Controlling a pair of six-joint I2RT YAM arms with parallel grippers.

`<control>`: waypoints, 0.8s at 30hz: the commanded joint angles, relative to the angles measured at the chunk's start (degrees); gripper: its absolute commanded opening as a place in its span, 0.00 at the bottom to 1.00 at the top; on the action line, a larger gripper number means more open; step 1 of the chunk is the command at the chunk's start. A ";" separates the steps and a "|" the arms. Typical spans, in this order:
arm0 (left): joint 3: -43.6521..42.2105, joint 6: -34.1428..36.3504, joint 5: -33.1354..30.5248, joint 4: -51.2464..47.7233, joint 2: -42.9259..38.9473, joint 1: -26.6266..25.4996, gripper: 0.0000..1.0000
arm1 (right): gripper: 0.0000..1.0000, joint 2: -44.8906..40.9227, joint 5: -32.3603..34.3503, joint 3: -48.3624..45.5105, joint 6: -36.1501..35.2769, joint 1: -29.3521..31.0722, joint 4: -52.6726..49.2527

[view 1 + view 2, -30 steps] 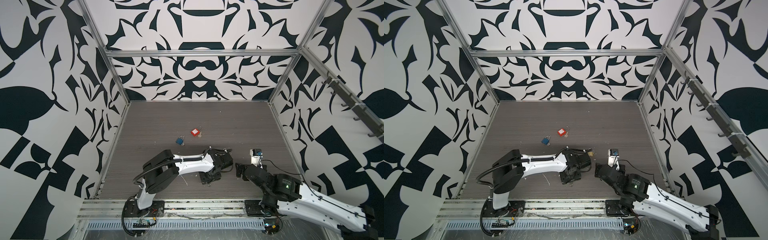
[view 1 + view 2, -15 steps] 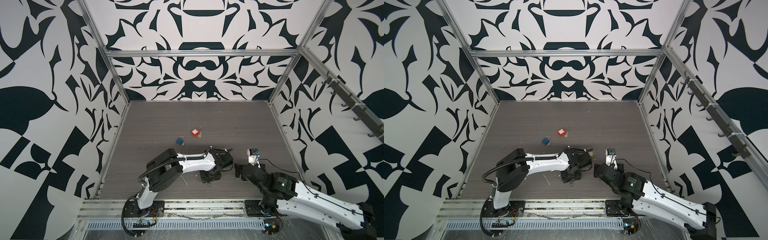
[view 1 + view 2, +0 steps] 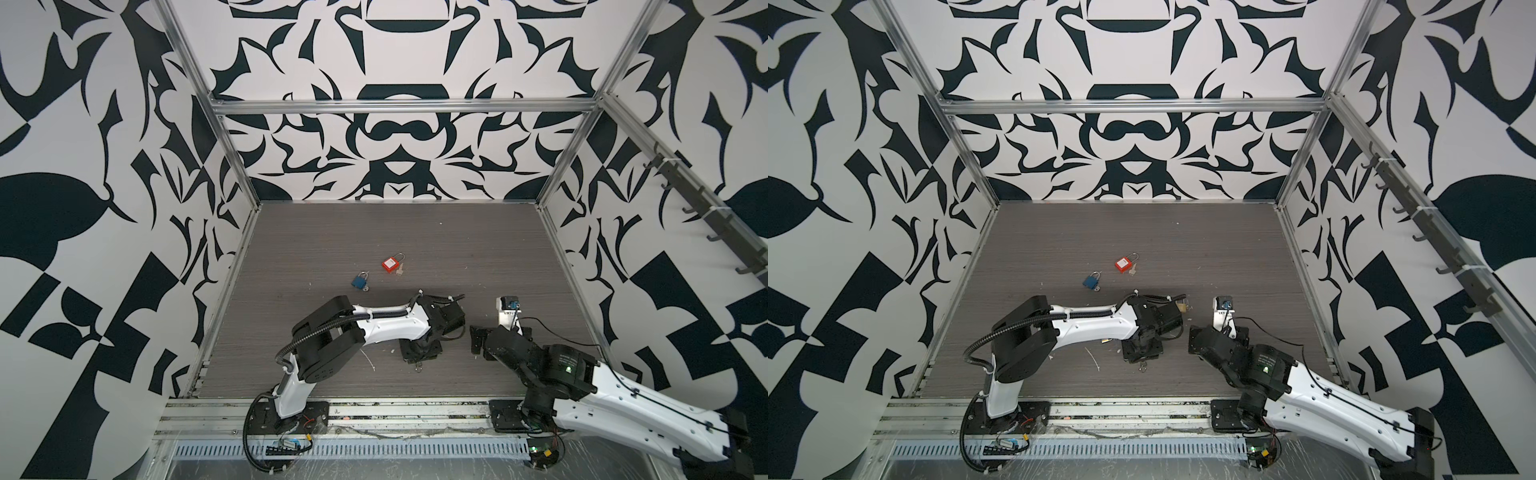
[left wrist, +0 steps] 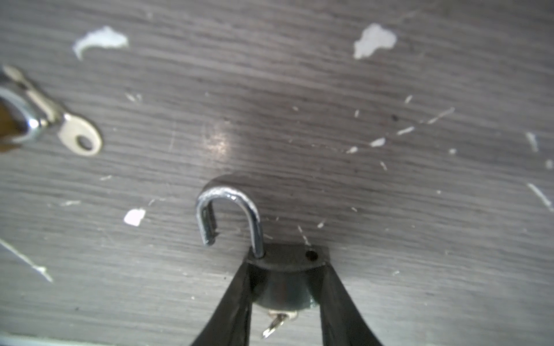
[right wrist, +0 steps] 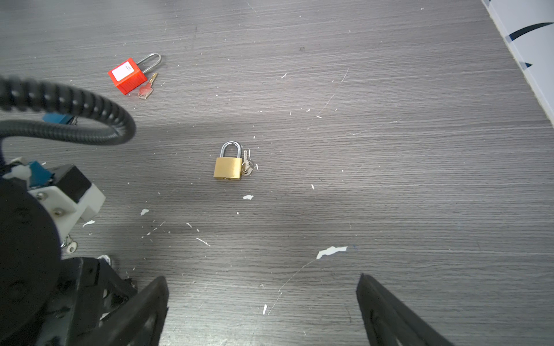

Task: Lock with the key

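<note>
The left gripper (image 4: 287,262) pinches the dark padlock (image 4: 283,283) by its sides, so it sits right between the two fingers (image 4: 236,299), low by the table (image 4: 389,179). Its shiny loop (image 4: 227,215) is swung open, and a small key (image 4: 278,322) sticks in its bottom. The right gripper (image 5: 262,280) is wide open, holding nothing.

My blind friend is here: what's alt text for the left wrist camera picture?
A small dark padlock, its silver shackle open and a key in its base, is pinched between two black jaws over a scuffed grey table. At the edge lie part of a second padlock and a loose key.
</note>
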 commanded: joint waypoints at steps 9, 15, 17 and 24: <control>3.10 21.39 -16.25 -5.19 -7.52 0.36 0.00 | 1.00 0.10 -2.15 11.86 -3.57 -2.36 -1.99; -8.66 59.04 -22.57 11.32 -24.04 0.37 0.00 | 1.00 9.02 -17.61 24.77 -13.38 -14.34 0.53; -15.51 72.48 -18.44 19.08 -30.47 0.41 0.00 | 1.00 12.84 -29.36 27.70 -14.29 -20.77 2.85; -38.26 109.55 1.74 39.09 -55.26 0.52 0.00 | 0.98 24.67 -57.57 33.02 -13.73 -31.12 11.89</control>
